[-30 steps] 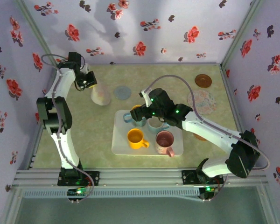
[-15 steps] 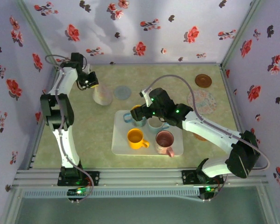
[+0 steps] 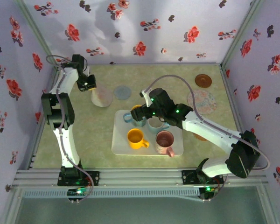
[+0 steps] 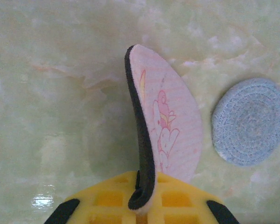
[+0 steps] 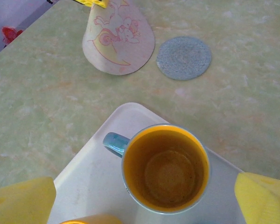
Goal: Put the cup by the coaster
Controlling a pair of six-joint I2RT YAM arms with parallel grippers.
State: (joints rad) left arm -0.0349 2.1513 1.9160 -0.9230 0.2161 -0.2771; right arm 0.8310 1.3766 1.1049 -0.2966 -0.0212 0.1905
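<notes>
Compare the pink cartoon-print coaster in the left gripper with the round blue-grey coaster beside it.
The pink cartoon-print coaster carries a printed picture; the round blue-grey coaster is plain and textured. The pink one is tilted on edge, pinched by the left gripper; the blue-grey one lies flat on the table. The pink one looks larger. Both are thin and round.

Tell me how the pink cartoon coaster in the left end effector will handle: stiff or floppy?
The pink coaster is thin, and its dark edge looks bowed above the left end effector pinching it, so probably slightly bendy rather than rigid. Likely light for its width. Released at this tilt, it should flop flat onto the table rather than roll.
</notes>
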